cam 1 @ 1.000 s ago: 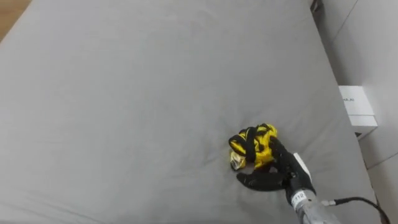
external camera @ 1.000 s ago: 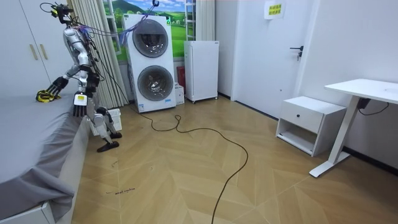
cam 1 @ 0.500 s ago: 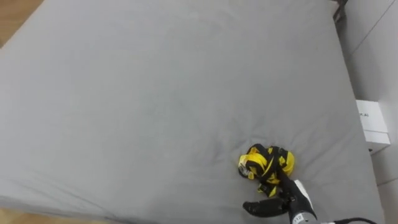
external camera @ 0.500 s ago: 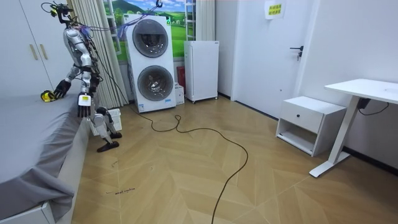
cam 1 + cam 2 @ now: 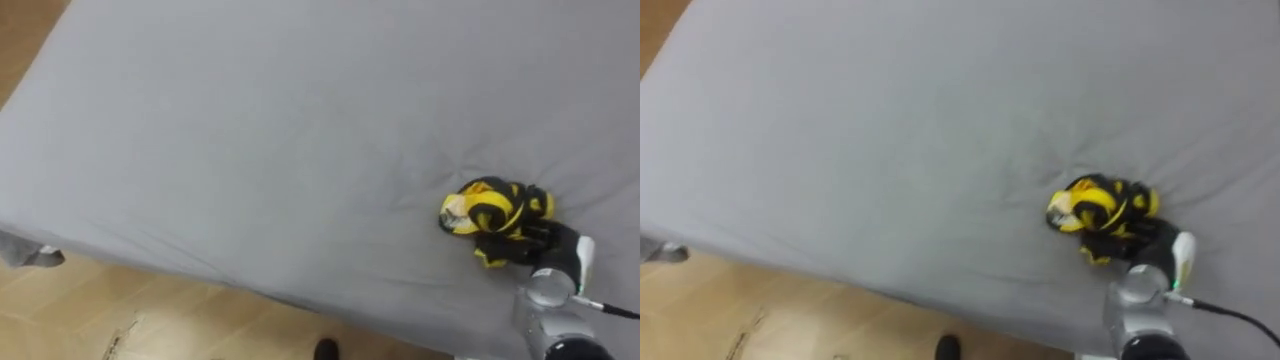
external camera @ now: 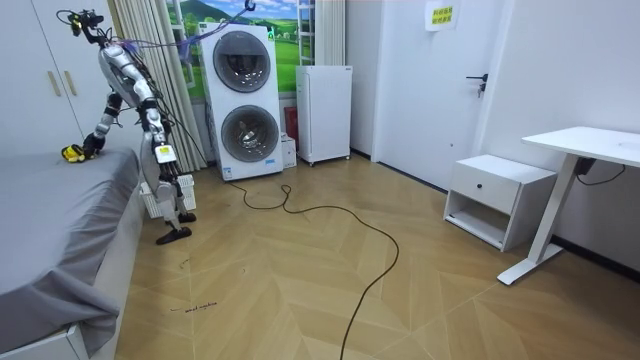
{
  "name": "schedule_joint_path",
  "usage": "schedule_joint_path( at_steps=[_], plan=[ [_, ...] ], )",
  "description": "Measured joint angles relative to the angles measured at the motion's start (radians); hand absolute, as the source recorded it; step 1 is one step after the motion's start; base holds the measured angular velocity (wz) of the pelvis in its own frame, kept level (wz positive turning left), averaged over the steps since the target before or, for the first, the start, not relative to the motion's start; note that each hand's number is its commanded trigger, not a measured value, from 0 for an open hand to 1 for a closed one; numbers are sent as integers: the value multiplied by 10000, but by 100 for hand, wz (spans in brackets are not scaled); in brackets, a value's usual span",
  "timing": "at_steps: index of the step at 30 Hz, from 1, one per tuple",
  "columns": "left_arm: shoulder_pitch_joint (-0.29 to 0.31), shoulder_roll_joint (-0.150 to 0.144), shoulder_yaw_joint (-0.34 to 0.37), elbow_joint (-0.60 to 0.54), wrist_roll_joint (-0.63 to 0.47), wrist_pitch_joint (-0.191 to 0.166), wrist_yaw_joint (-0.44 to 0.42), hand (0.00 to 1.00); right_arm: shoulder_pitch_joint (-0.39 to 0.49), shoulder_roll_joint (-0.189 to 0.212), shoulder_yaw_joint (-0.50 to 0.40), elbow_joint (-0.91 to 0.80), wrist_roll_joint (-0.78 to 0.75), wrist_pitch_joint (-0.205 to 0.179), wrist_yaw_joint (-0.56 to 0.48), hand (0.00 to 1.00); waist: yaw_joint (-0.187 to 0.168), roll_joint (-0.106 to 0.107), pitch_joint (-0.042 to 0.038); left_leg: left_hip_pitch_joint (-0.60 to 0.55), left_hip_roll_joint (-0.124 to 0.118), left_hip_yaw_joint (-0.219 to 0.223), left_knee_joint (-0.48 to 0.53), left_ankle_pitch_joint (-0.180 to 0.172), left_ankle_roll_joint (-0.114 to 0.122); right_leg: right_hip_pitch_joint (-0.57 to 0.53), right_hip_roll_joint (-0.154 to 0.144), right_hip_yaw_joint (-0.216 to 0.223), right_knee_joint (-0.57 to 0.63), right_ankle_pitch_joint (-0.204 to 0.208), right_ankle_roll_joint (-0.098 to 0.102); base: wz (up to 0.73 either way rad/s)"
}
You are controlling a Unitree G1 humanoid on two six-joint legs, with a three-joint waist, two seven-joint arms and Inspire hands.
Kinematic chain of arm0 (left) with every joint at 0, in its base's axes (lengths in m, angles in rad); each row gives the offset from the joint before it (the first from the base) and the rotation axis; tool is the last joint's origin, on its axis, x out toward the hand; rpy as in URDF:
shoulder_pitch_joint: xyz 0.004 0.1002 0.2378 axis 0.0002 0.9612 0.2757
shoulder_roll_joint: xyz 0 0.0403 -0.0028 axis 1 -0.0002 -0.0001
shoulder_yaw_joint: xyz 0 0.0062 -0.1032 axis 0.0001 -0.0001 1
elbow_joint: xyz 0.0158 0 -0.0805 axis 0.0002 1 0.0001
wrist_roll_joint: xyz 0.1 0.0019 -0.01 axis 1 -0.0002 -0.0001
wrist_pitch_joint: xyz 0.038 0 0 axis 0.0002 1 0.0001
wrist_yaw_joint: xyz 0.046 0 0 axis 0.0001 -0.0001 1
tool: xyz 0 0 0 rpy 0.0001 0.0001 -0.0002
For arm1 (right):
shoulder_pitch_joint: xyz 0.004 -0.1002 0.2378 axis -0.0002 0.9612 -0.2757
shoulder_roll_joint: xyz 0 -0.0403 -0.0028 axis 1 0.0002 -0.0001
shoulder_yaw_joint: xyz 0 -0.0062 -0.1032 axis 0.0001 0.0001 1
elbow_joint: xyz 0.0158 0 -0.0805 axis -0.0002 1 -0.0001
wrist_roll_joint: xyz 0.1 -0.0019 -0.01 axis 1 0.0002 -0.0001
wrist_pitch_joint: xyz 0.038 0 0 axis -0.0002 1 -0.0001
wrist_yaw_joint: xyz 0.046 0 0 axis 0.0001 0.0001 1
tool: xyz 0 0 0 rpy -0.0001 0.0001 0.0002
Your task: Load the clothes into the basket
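The robot stands at the edge of a grey bed (image 5: 250, 130) and bends over it, with its right arm stretched down onto the sheet. The right hand (image 5: 532, 240) rests on the mattress. Its dark fingers (image 5: 505, 242) are open against a bunched yellow-and-black garment (image 5: 488, 208), so the hand is touching the cloth but not clamped on it. The garment sits at the fingertip end of that hand, farther from the robot and slightly to its left. It touches the hand, and the part nearest the palm is covered by the fingers. The bundle's bright yellow fold sticks out beyond the fingertips on the side away from the wrist, and it lies on the sheet. The sheet puckers into small creases just beyond the bundle. The near edge of the bed runs a little behind the wrist, and below it is a wooden floor (image 5: 100, 310). In the room view the left hand (image 6: 168, 170) hangs at the robot's side, well apart from the garment, and I cannot tell how it is set.
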Motion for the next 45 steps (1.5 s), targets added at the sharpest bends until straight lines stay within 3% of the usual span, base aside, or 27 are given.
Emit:
schedule_joint_path(
  at_steps=[1,2,3,5,6,9,18,26,30,35,37,39,41,45],
  plan=[
    [-30,0,-99,65,3,1,-2,0,-13,1,9,17,69,0,-80,5,9,-1,0,7,-11,5,-39,20,10,-8,-13,1,10,-3,5,7],
    [-119,-10,-263,90,4,36,-9,0,-17,2,13,16,121,-9,-211,17,11,-12,7,-13,-12,5,-52,30,22,-73,-39,36,88,-18,25,4],
    [-198,-50,-297,93,15,54,-11,0,-30,0,9,16,193,-38,-263,54,15,-19,12,-50,-13,7,-59,42,43,-189,-58,103,234,-39,49,0],
    [-338,-82,-299,71,82,67,-10,0,-123,-1,3,24,285,-70,-329,91,18,-29,19,-153,-44,57,-58,62,76,-375,-134,163,430,-76,73,-2],
    [-449,-82,-298,57,122,64,3,0,-223,-16,0,24,294,-70,-342,100,-11,-32,23,-240,-68,84,-59,82,108,-527,-207,190,540,-98,87,-3],
    [-640,-84,-338,-46,95,49,27,0,-359,-75,-14,30,427,-64,-350,100,-98,-30,24,-360,-171,89,-86,126,178,-736,-250,385,714,-200,155,0],
    [-777,-78,-543,-310,-49,-53,-37,0,-626,-395,-13,134,634,23,-314,100,-113,-64,47,-335,-399,64,-206,242,366,-899,-552,384,1057,-275,299,2],
    [-785,-46,-543,-356,-63,-50,-46,0,-624,-732,20,127,638,40,-113,100,-120,-119,89,-348,-444,95,-213,263,398,-903,-566,438,1043,-318,359,0],
    [-787,-45,-547,-348,-109,-73,-42,0,-534,-762,205,81,658,42,-80,100,-185,-164,82,-211,-463,105,-296,263,399,-859,-495,817,1092,-316,363,2],
    [-757,-32,-529,-355,-96,-113,-38,0,-62,-752,250,-299,733,49,136,100,-241,-456,17,329,-405,369,-595,264,398,-370,-384,999,783,-310,372,-4],
    [-753,-4,-476,-393,-54,-164,-28,0,426,-745,252,-1038,864,60,134,100,-349,-636,-53,494,-388,437,-655,263,397,-140,-343,974,637,-313,374,8],
    [-608,-4,-434,-618,-73,-180,-7,0,1064,-746,235,-2107,1032,53,134,100,-478,-876,-80,968,-353,954,-751,262,398,362,-344,980,430,-319,385,-2],
    [-450,17,-414,-805,-76,-252,12,0,1463,-745,218,-2717,1084,44,139,100,-735,-1049,-101,1396,-367,1057,-809,243,391,894,-319,980,156,-326,403,4],
    [-179,-4,-11,-968,-60,-260,92,0,2796,-625,153,-4227,1063,42,252,100,-954,-1415,-299,2417,-187,1414,-989,-157,328,1831,7,1669,-320,-327,391,-24]
  ],
)
